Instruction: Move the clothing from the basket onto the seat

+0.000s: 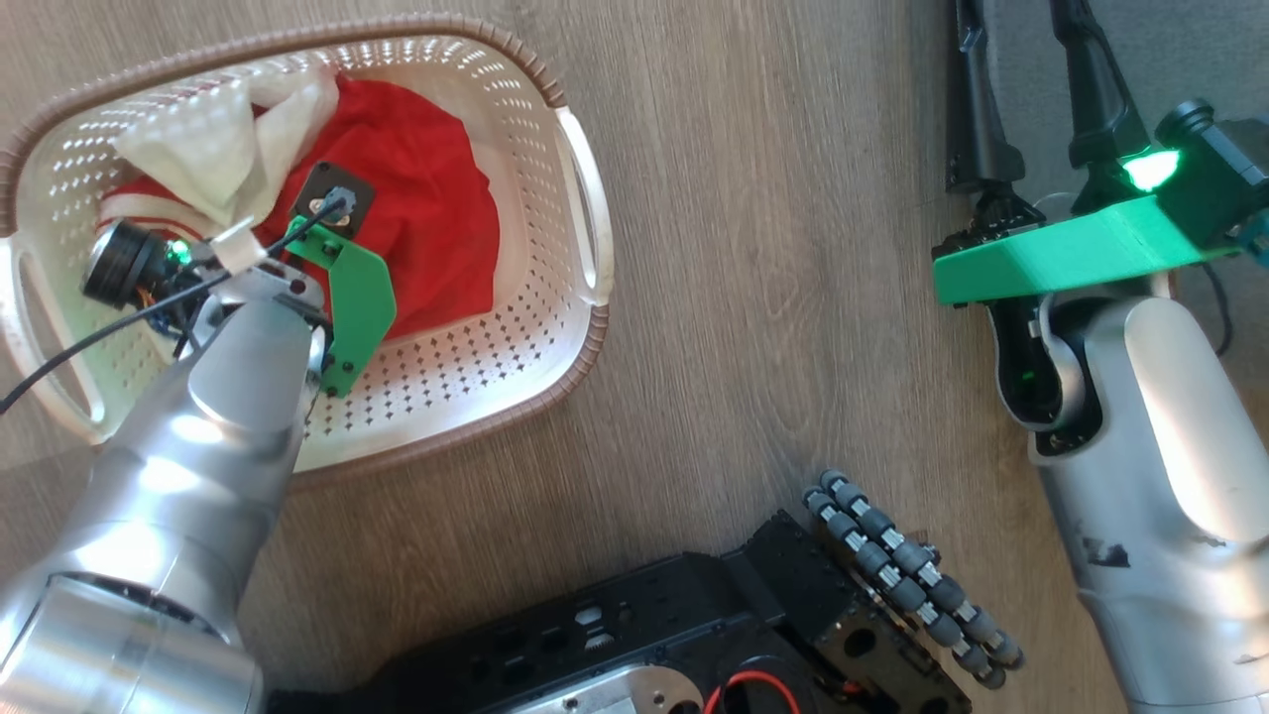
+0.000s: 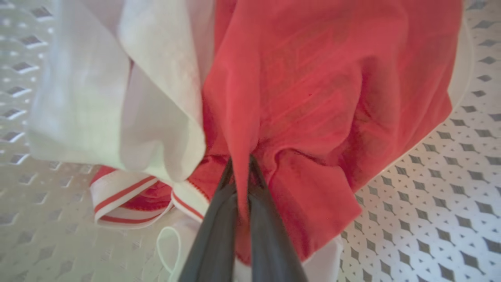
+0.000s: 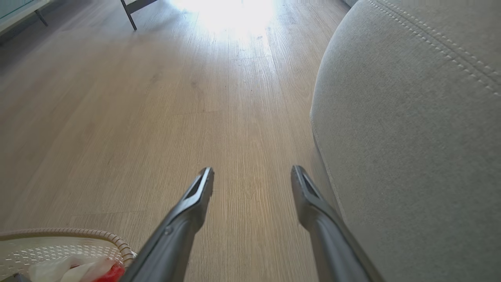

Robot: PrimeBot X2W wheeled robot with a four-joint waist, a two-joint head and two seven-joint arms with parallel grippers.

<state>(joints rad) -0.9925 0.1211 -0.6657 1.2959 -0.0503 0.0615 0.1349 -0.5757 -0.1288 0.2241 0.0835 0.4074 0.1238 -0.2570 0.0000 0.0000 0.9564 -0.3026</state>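
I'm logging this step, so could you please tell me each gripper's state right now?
Left gripper: closed on a fold of the clothing in the basket.
Right gripper: open, holding nothing, beside the seat.

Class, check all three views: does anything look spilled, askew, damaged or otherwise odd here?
Nothing has spilled: the clothing lies bunched inside the basket, a red fold pinched in the left gripper. The only blemish is a dark scuff on the pale right forearm.

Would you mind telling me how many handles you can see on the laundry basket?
2: the right handle on the basket's end near the head view's middle, the left handle at that view's left edge. None appears hidden.
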